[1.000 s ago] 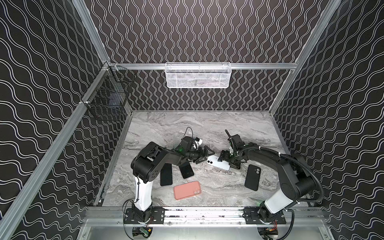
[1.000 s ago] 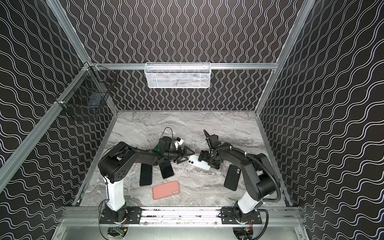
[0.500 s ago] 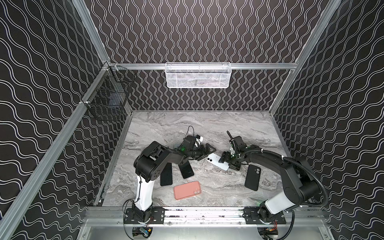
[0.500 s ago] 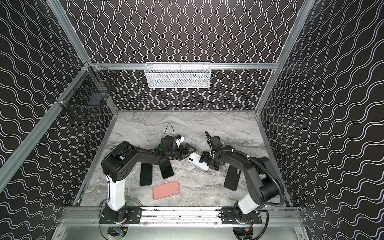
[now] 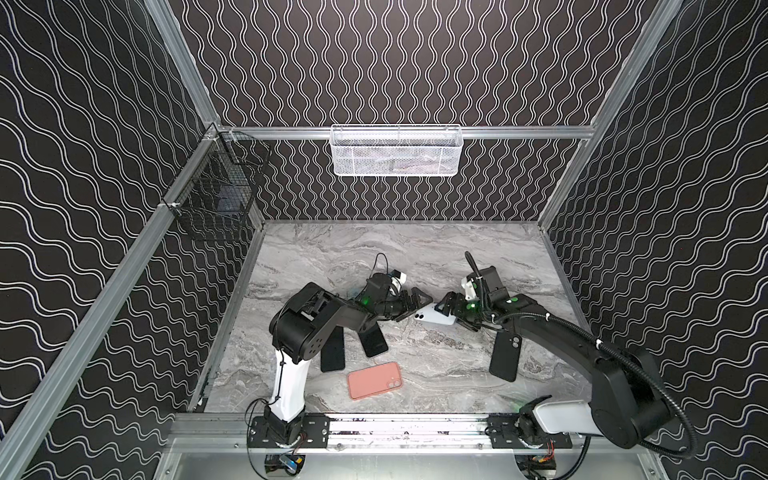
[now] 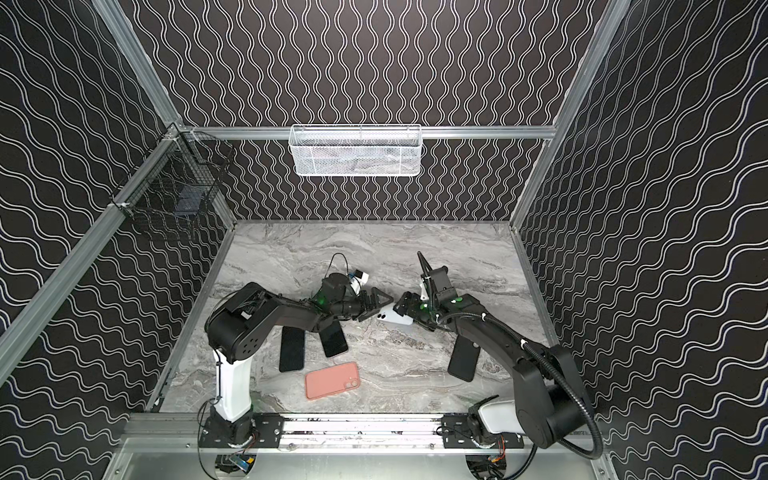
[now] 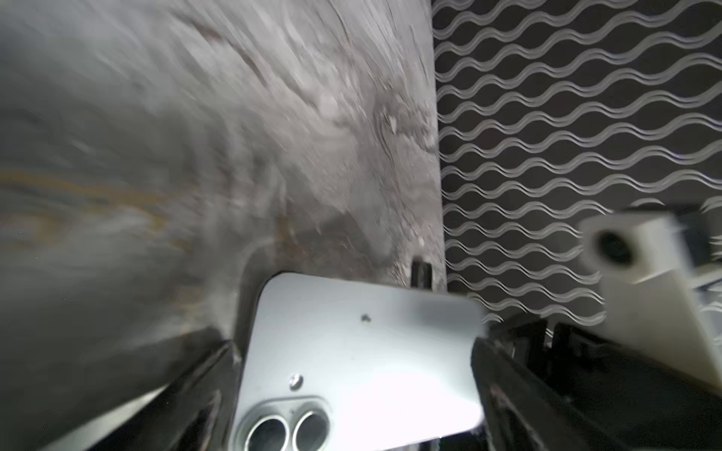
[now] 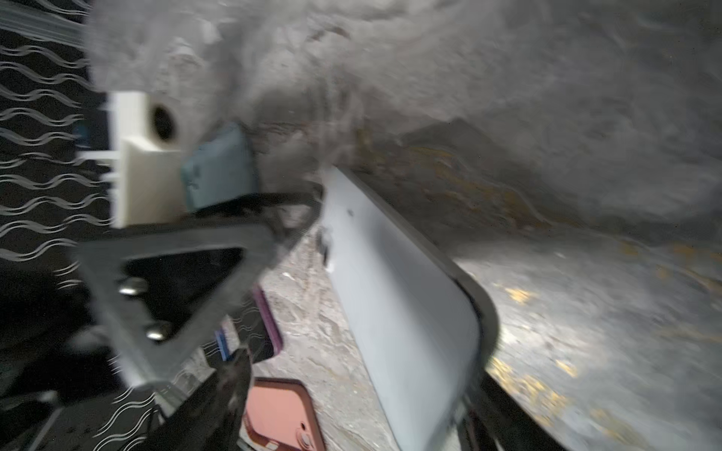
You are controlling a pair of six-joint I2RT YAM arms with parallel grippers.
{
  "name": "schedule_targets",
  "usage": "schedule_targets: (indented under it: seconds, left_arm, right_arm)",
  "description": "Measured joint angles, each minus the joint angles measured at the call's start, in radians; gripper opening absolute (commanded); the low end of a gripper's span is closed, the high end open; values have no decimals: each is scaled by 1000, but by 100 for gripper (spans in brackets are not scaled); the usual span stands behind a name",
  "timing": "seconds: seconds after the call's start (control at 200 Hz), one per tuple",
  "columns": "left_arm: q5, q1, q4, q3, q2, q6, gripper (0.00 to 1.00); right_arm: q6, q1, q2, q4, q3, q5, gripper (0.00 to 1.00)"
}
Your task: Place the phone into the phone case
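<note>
Left wrist view is showing the white phone [image 7: 363, 351] back-up, twin lenses nearest, glossy and glaring, tilted and apparently just off the middle of the table [image 5: 415, 257]. Your right gripper [image 5: 457, 313] is looking clamped across its far end while the left gripper [image 5: 417, 308] is straddling the lens end with jaws spread wide, not pinching, so you're looking mid-handover with insertion not yet started. You're needing the left closing squarely before the right lets go, then carrying the phone to a case; the coral case [image 5: 374, 385] is lying well apart, nearer the front.
</note>
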Motion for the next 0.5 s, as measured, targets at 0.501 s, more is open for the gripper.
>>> schedule_targets:
  seconds: [0.501]
  left_arm:
    - [59,2,24,-33,-10,-35,98]
  right_arm:
    - [-34,0,68,17,34,19,45]
